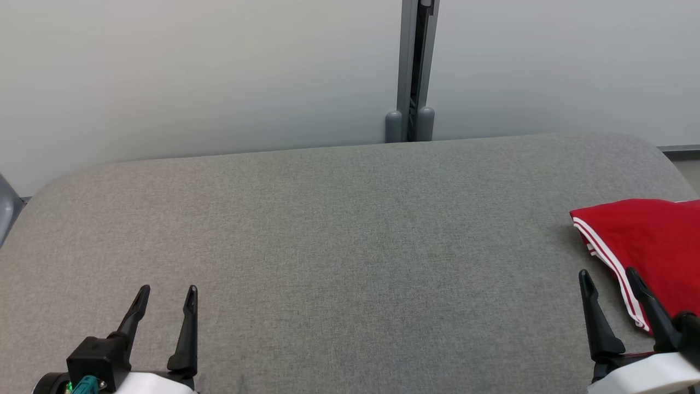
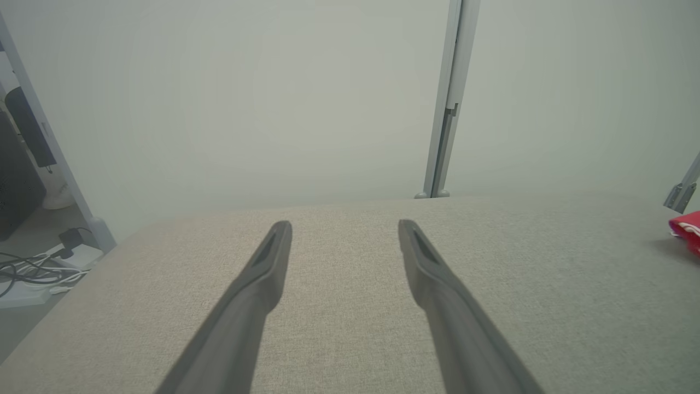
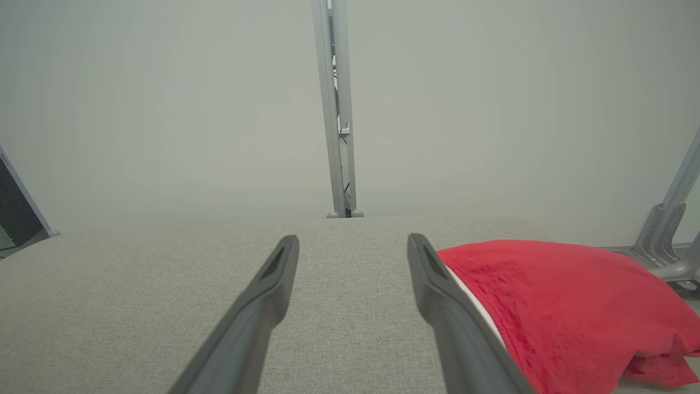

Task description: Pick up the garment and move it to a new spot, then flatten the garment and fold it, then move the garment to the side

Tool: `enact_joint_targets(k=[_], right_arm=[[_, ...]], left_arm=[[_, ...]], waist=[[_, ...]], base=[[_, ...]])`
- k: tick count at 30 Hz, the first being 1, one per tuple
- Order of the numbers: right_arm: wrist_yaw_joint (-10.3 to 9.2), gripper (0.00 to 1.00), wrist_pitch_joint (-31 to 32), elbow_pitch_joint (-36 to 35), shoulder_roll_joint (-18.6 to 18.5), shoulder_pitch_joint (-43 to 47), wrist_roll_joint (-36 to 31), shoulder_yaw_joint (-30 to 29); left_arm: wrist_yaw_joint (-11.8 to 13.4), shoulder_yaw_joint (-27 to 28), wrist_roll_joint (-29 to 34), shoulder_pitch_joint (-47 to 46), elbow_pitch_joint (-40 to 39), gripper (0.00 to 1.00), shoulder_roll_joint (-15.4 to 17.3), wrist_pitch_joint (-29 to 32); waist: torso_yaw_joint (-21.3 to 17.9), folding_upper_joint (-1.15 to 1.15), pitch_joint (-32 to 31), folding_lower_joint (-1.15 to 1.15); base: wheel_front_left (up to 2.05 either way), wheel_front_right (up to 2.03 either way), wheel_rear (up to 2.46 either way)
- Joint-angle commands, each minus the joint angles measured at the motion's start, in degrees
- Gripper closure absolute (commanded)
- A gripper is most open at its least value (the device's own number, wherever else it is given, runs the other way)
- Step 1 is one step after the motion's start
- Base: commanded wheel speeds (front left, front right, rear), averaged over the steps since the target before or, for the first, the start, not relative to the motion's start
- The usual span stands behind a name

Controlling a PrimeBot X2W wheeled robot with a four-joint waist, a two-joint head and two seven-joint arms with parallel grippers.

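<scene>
The left gripper [image 1: 167,293] is held well above the near left of the table [image 1: 328,230], fingers pointing away, spread wide and holding nothing. The right gripper [image 1: 608,276] sits at the near right in the same pose, also wide open and empty, its outer finger just beside the garment [image 1: 651,241]. The single red garment lies at the table's right edge, apparently folded, though the frame cuts it off; white-striped trim shows along its left side. The table is covered in grey fabric, with a pale wall and one grey post [image 1: 415,71] behind. Cables [image 2: 33,268] lie on the floor at far left.
</scene>
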Motion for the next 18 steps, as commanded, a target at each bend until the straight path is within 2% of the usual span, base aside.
enact_joint_targets(k=[1, 18], right_arm=[[-0.04, 0.0, -0.3, 0.1, -0.1, -0.2, 0.2, 0.0], [-0.05, 0.0, -1.0, 0.7, 0.0, -0.7, 1.0, 0.0]], left_arm=[[-0.1, 0.1, -0.4, -0.8, 0.2, 0.0, 0.5, 0.0], [-0.7, 0.2, -1.4, -1.4, 1.7, 0.0, 1.0, -0.8]], waist=[[0.0, 0.0, 0.0, 0.0], [0.3, 0.0, 0.2, 0.0]], base=[[0.0, 0.0, 0.0], [0.0, 0.0, 0.0]])
